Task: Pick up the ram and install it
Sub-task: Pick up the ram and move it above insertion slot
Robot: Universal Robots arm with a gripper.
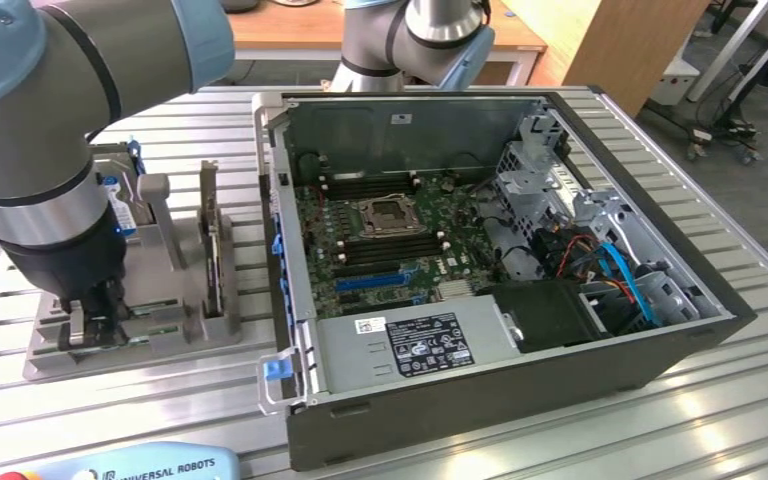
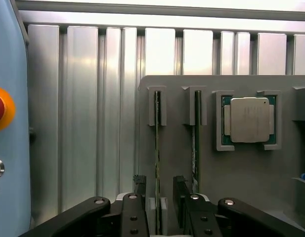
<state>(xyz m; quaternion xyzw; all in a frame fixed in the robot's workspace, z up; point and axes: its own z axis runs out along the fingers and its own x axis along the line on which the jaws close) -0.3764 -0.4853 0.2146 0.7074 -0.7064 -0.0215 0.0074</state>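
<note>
At the exterior view's left: a grey and light-blue robot arm (image 1: 37, 150), pointing straight down onto a flat grey plastic holder (image 1: 157, 335) on the ribbed aluminium bench (image 1: 704, 400). At the lower end of the arm, the black claw (image 1: 91, 325), low among the slots of this holder. Just beside the holder, toward the exterior view's right: a big open black computer case (image 1: 491, 410), with a green motherboard (image 1: 384, 235) inside. Near the front edge of the bench, a light-blue teach pendant (image 1: 144, 465).

In the wrist view: claw (image 2: 159, 197) open, its two black fingers (image 2: 140, 183) spread apart. Between them, standing on its long edge in a slot of the holder (image 2: 241, 177), the long thin green ram stick (image 2: 157, 143). Seems not gripped yet, with a narrow gap visible on both sides. In the next parallel slot, a second green ram stick (image 2: 196, 138) of the same kind, outside the fingers and just beside one of them. Further along on the same holder, a small square silver CPU chip (image 2: 249, 120), lying flat in its own recess. On the other side of the holder, the pendant (image 2: 4, 148) with a red and orange button.
</note>
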